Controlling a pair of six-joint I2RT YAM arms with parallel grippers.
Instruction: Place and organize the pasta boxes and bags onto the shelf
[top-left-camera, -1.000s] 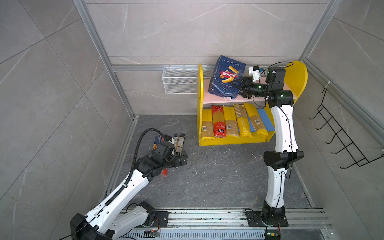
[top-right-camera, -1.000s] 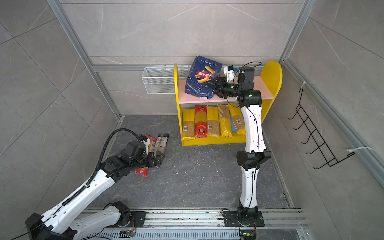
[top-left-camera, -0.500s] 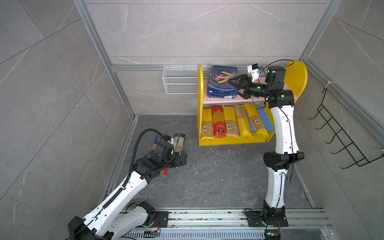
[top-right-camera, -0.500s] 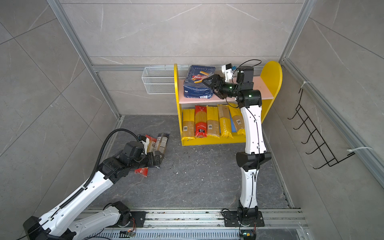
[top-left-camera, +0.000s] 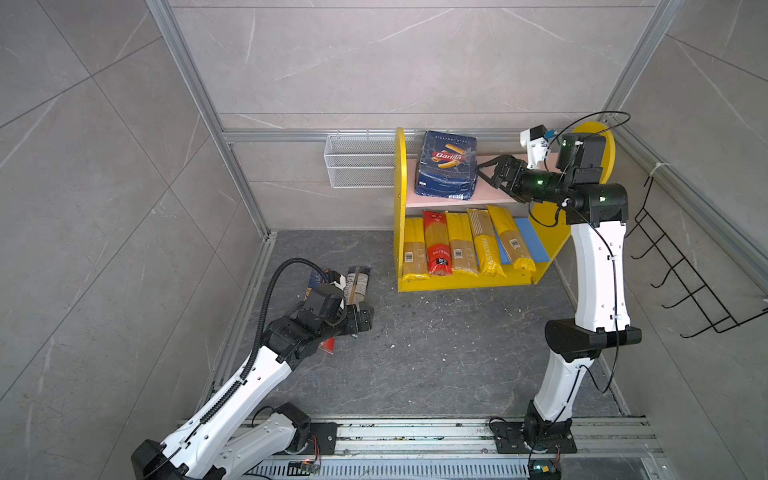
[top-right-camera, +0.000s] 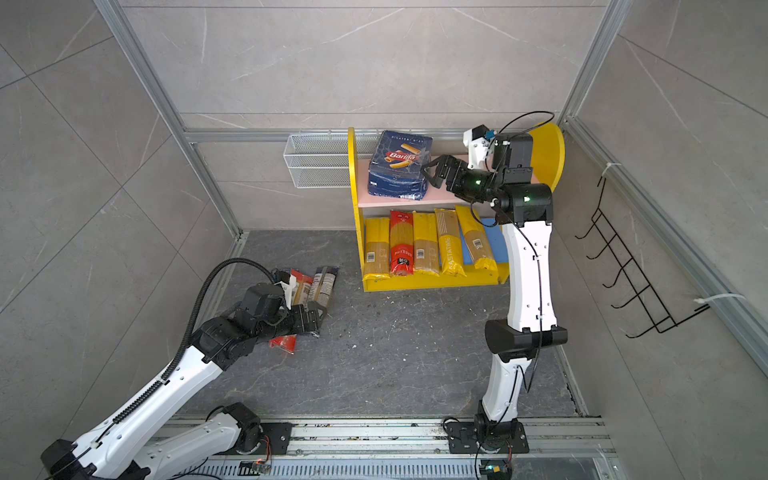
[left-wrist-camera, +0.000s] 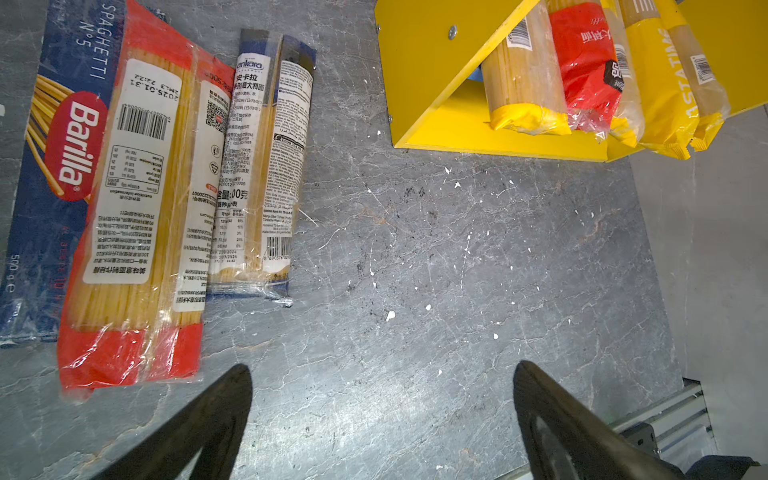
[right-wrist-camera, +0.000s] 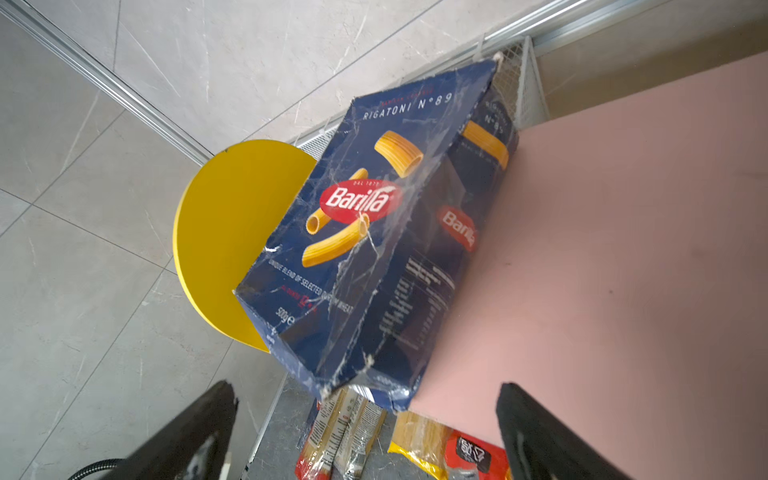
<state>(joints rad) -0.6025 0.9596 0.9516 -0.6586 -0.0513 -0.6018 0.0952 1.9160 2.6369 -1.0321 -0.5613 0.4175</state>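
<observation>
Left gripper (left-wrist-camera: 382, 370): jaws wide apart, empty, over bare grey stone-look floor (top-left-camera: 436, 353). Nothing blocks it. Beside it, flat and side by side: long blue spaghetti box (left-wrist-camera: 41, 166), red-and-clear bag (left-wrist-camera: 137, 208) and dark bag (left-wrist-camera: 262, 166), both in crinkly film.

White mesh basket (top-left-camera: 361, 162) hangs on the back wall, left of the shelf (top-left-camera: 478, 284). Five slim bags (top-left-camera: 461, 245) lie in a row on the lower board.

Rigatoni box (top-left-camera: 446, 166), creased cardboard, sits at the left end of the pink upper board.

Right gripper (top-left-camera: 482, 172): jaws spread, empty, just right of that box.

Black hook rack (top-left-camera: 685, 282) on the right wall.
</observation>
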